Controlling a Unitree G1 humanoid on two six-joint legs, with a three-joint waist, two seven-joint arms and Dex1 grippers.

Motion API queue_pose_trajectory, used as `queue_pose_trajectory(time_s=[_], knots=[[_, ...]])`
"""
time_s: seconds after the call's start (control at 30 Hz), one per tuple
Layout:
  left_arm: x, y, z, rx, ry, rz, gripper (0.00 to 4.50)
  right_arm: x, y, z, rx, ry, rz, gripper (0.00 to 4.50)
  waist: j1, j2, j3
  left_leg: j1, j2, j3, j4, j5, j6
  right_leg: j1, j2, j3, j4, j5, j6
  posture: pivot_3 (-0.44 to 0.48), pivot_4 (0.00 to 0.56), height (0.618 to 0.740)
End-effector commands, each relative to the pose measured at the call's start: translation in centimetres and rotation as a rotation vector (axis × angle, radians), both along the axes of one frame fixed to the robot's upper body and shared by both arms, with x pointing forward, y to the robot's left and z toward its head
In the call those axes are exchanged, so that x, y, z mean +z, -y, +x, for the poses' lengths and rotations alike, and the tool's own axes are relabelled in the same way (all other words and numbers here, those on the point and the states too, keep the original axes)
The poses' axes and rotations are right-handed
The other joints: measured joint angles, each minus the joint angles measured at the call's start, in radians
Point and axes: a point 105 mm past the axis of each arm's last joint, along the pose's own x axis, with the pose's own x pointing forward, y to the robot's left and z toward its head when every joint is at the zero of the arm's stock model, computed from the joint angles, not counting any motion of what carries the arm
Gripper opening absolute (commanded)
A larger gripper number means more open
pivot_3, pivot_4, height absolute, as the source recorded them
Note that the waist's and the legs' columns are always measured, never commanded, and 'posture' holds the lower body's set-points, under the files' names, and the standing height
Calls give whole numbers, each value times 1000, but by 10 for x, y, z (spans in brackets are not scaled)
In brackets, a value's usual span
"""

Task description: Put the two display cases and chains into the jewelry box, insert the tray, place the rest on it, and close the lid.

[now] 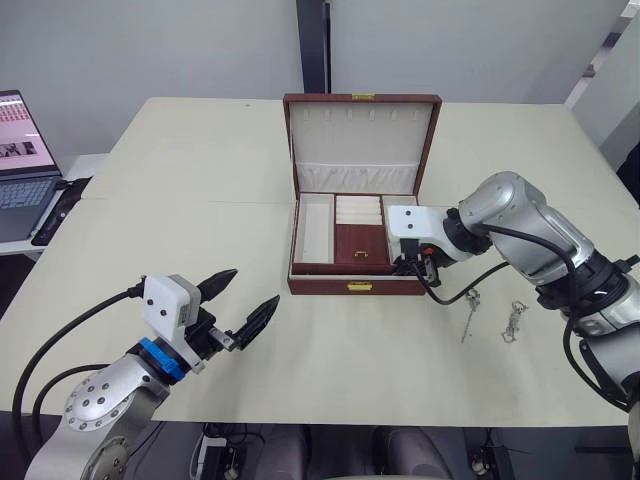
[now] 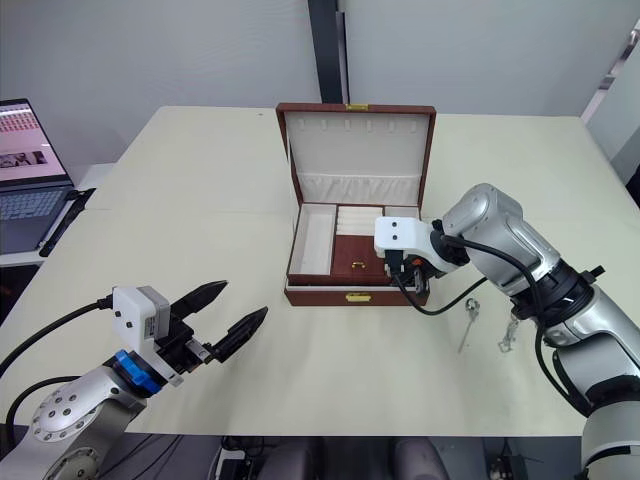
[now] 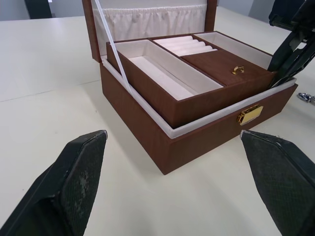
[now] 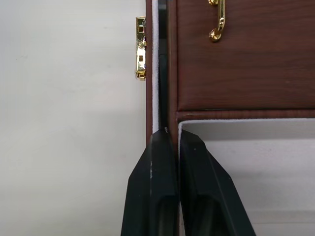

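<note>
jewelry box [image 1: 355, 255] sits mid-bench [image 1: 200, 190], lid [image 1: 361, 140] up & leaning back, gold clasp [image 1: 359, 286] on front wall facing the robot. tray [image 3: 187, 73] is not fully seated inside yet: long cream compartment on robot's left, ring rolls at back centre, brown lidded section w/ small gold handle [image 3: 238, 70] in front, another cream compartment on the right.

right gripper [image 1: 420, 264] is at the box's front right corner. wrist view shows its two black fingers [image 4: 152, 191] pressed together, one on each side of the tray's front wall near the corner where brown section meets the cream compartment, so they're clenched on the tray edge. one finger runs down the slit between tray & box wall.

left gripper [image 1: 240, 305] hovers over bare bench, front-left of the box, well apart from it. fingers spread wide, released, nothing between them; left wrist view looks across at the box's front corner.

two small silver pieces lie on the bench to the right of the box: a thin long one [image 1: 469, 309] nearer the box, a chain-like one [image 1: 514, 321] just beyond it. too small to tell what exactly. both just under the right arm.

laptop [image 1: 20, 165] open on a side desk at far left.
</note>
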Motion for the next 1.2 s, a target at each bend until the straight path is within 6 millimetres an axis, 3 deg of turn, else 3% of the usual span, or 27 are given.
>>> queue_pose_trajectory(time_s=[0.03, 0.23, 0.4, 0.57, 0.67, 0.8, 1.1, 1.2], knots=[[9, 4, -2, -18, 42, 20, 4500, 19, -4, -2, 28, 48, 29, 1221, 0, 0, 0, 0, 0, 0, 0, 0, 0, 0, 0, 0, 0, 0, 0, 0, 150, 740], [9, 3, -2, -22, 41, 21, 4500, 24, -6, -6, 32, 33, 61, 2823, 0, 0, 0, 0, 0, 0, 0, 0, 0, 0, 0, 0, 0, 0, 0, 0, 150, 740], [9, 4, -1, -31, 43, 22, 4500, 35, -19, 1, -27, 26, 222, 4384, 0, 0, 0, 0, 0, 0, 0, 0, 0, 0, 0, 0, 0, 0, 0, 0, 150, 740], [9, 5, 0, -50, 39, 24, 4500, 58, -38, 14, -44, 99, 530, 4483, -2, 0, 0, 0, 0, 0, -1, 0, 0, 0, 0, 0, 0, 0, 0, 0, 150, 740], [9, 6, 2, -64, 38, 30, 4500, 74, -38, 21, -34, 164, 784, 3482, -1, 0, 0, 0, 0, 0, 0, 0, 0, 0, 0, 0, 0, 0, 0, 0, 150, 740], [11, 6, 6, -87, 42, 36, 4500, 65, -28, 21, -29, 185, 963, 2153, 3, -1, -1, 0, 0, 0, -1, 0, 0, 1, 0, -1, 0, 0, 0, 0, 150, 740], [14, 8, 12, -120, 49, 44, 4500, 8, -25, 24, -109, 134, 852, 22, -10, -1, 0, 1, 1, 1, -1, 0, 0, 0, 2, 1, 2, 0, 0, 0, 150, 740], [14, 7, 12, -124, 48, 47, 4500, -2, -23, 27, -133, 125, 808, 22, -10, -1, 0, 1, 1, 1, -1, 0, 0, 0, 2, 1, 2, 0, 0, 0, 150, 740]])
